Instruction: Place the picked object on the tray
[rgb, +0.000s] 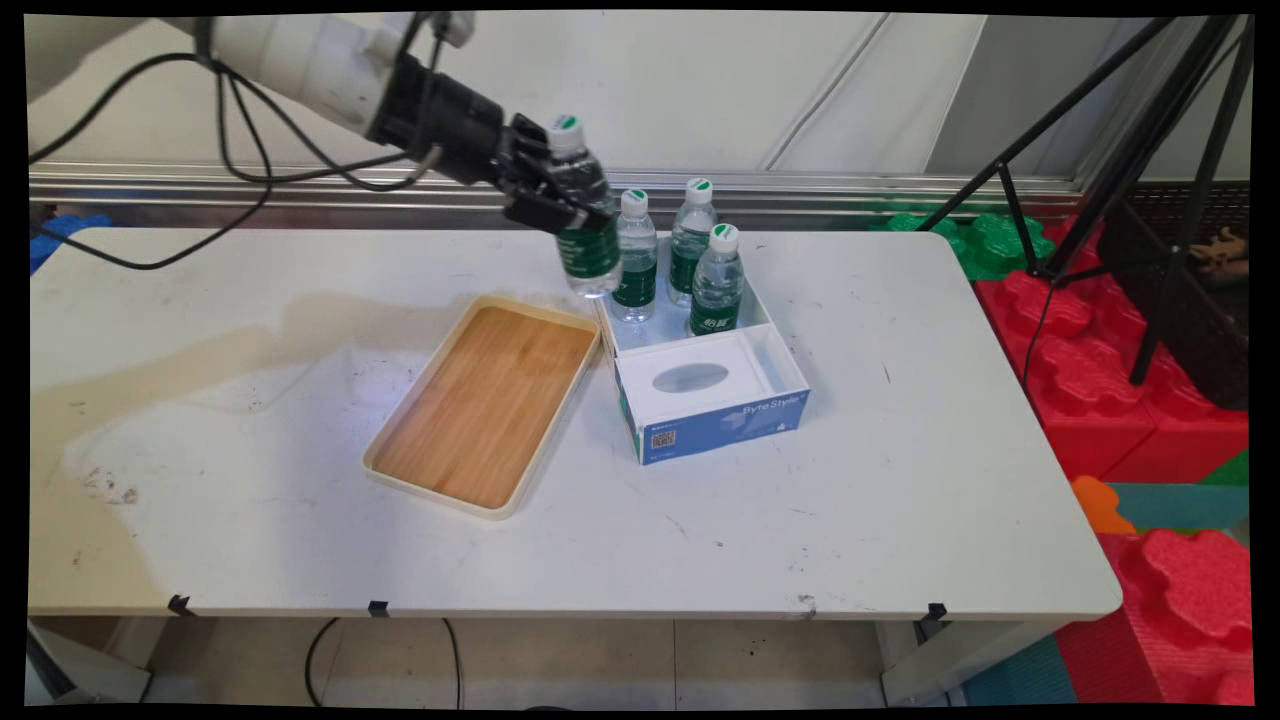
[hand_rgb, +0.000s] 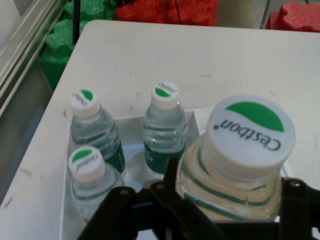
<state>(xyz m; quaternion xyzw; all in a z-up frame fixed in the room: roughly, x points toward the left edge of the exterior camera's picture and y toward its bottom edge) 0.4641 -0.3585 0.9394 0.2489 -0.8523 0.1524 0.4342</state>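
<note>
My gripper (rgb: 562, 205) is shut on a water bottle (rgb: 583, 215) with a green label and a white-and-green cap, held tilted in the air above the left rim of the white box (rgb: 770, 345). In the hand view the held bottle (hand_rgb: 240, 160) fills the lower right, clamped in my gripper (hand_rgb: 225, 210). Three more water bottles stand upright in the box's far compartment: one (rgb: 636, 258) right beside the held bottle, one (rgb: 691, 240) behind, one (rgb: 718, 282) to the right. The same three bottles (hand_rgb: 165, 127) show in the hand view.
A wooden tray (rgb: 487, 402) with a cream rim lies left of the box. The box's near compartment holds a tissue pack (rgb: 700, 385) with a blue front. Red and green foam blocks (rgb: 1120, 360) and a black tripod (rgb: 1150, 180) stand off the table's right side.
</note>
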